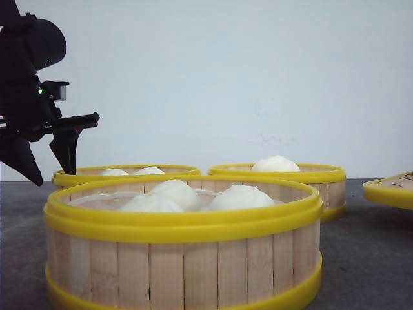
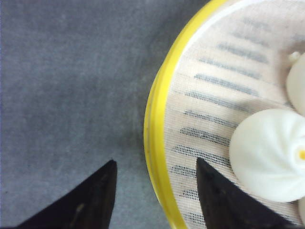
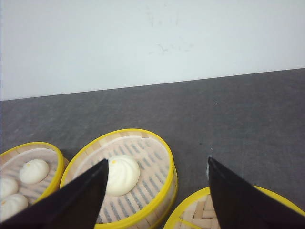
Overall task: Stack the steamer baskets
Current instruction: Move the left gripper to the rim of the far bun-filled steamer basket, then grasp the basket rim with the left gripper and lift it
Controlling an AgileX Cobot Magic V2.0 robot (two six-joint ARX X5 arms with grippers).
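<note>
3 steamer baskets stand upright on the dark grey tabletop (image 1: 368, 258), open mouths up; being round, none has a long axis to speak of. The near basket (image 1: 184, 258) fills the front view's foreground, its lower edge cut off by the frame. Its wall is pale vertical wooden slats between glossy yellow plastic bands, and 3 smooth white buns (image 1: 240, 197) rise above the rim. Behind it, the far left basket (image 1: 126, 172) shows only its yellow rim and the tops of 2 buns; its wall is hidden by the near basket. The far right basket (image 1: 303, 177) holds 1 pleated bun (image 1: 275, 164) and stands close beside another basket in the right wrist view.

At the right edge a flat, yellow-rimmed lid (image 1: 390, 190) with a woven top is cut off by the frame.

The left claw (image 1: 48, 155) hangs above the tabletop at the far left basket's left side, its black pointed fingers (image 2: 221, 200) spread apart with nothing between them. In the left wrist view 1 finger sits over the basket's slatted, cloth-lined floor and the other over bare tabletop, so they straddle the yellow rim (whether they touch it I cannot tell).

The right claw (image 3: 155, 195) is also spread wide and empty, seen only in its own wrist view, raised over the gap between the far right basket and the lid.
</note>
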